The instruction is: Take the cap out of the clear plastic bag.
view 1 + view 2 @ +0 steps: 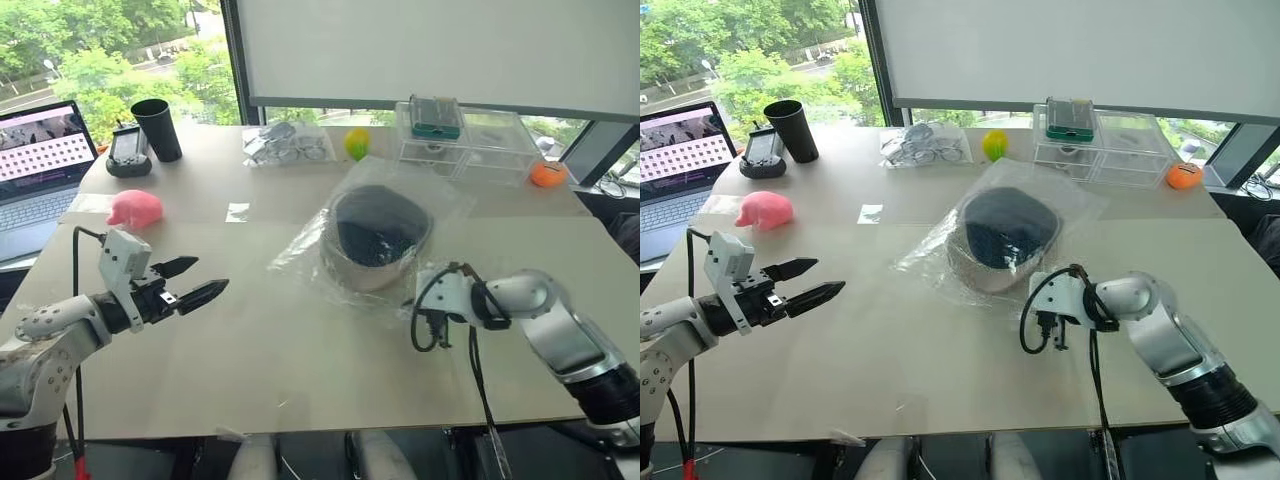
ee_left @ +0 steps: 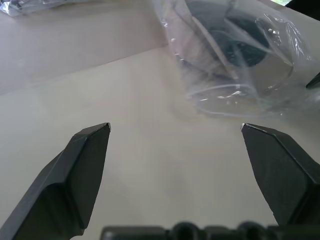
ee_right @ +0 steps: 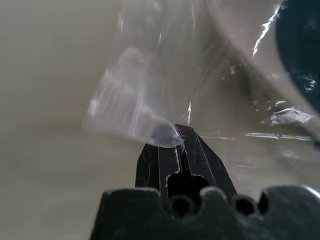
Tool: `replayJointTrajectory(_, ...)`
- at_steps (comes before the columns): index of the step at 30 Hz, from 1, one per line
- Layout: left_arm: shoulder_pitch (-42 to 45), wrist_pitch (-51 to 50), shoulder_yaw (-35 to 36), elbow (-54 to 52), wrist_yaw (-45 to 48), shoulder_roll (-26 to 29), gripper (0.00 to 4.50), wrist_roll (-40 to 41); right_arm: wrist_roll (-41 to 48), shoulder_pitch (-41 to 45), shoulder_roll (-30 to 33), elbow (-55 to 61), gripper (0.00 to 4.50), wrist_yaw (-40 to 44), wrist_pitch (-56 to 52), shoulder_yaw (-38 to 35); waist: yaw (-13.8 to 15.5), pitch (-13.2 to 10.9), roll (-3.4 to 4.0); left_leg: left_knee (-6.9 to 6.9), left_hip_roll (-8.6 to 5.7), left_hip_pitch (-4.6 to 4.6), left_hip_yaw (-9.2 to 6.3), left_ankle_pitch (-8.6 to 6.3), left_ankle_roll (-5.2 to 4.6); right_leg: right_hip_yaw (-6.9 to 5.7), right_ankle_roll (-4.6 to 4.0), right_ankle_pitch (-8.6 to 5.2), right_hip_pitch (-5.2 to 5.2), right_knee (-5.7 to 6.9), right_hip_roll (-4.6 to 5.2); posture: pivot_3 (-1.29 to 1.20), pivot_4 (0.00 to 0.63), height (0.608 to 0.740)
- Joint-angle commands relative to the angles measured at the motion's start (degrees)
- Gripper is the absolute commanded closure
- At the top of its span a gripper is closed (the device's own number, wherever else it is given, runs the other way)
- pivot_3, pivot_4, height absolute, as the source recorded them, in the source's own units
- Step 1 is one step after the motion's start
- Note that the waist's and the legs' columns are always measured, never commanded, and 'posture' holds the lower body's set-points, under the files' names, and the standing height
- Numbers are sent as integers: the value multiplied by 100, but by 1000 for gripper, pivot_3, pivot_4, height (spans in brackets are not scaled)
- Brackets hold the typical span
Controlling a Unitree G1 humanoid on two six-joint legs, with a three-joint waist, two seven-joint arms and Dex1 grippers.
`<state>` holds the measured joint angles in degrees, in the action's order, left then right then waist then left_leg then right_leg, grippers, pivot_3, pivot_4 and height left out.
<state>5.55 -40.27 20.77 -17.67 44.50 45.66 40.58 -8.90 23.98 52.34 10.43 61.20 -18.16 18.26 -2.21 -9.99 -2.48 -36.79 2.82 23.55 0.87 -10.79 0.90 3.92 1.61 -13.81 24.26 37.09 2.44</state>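
The cap (image 1: 377,232) lies upside down in the middle of the table, its dark lining facing up inside a beige rim. The clear plastic bag (image 1: 300,252) wraps it and spreads crinkled around it. My right gripper (image 3: 172,137) is at the bag's near edge, pointing down, shut with a fold of the bag's film pinched at its tips; it also shows as the right gripper (image 1: 431,333) in the head view. My left gripper (image 1: 212,275) hovers open well to the left of the bag, with nothing between its fingers (image 2: 90,150).
A pink pig toy (image 1: 135,209), a black cup (image 1: 158,129) and a laptop (image 1: 40,165) stand at the left. At the back are a small bag with eyeglasses (image 1: 287,143), a yellow-green ball (image 1: 357,143), clear boxes (image 1: 465,140) and an orange ball (image 1: 547,174).
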Motion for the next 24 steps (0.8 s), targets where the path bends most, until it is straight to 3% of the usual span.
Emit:
replayJointTrajectory(1,108,44,-4,-25,55,82,0,-32,-521,336,-22,-224,4492,-281,108,51,-4,0,0,0,0,0,1,0,0,1,0,0,0,0,0,0,150,740)
replayJointTrajectory(11,198,63,-140,0,117,70,0,-42,-1450,641,32,-786,4492,-572,740,265,-9,0,0,0,-2,4,4,0,0,3,-2,3,3,0,2,0,150,740)
replayJointTrajectory(18,248,43,-314,-80,186,45,0,-25,-1512,676,-58,-872,4492,-608,651,93,-5,0,0,-2,-3,4,3,0,0,3,-4,5,2,0,2,0,150,740)
replayJointTrajectory(22,274,65,-399,-64,195,37,0,-30,-1364,548,-98,-674,3579,-592,564,-52,-7,0,0,-2,-3,5,3,0,0,3,-12,10,3,0,2,0,150,740)
replayJointTrajectory(24,298,65,-426,-53,201,29,0,-26,-1406,527,-112,-660,2759,-661,600,-68,-12,0,0,-2,-3,3,3,0,0,3,-11,10,2,1,2,0,150,740)
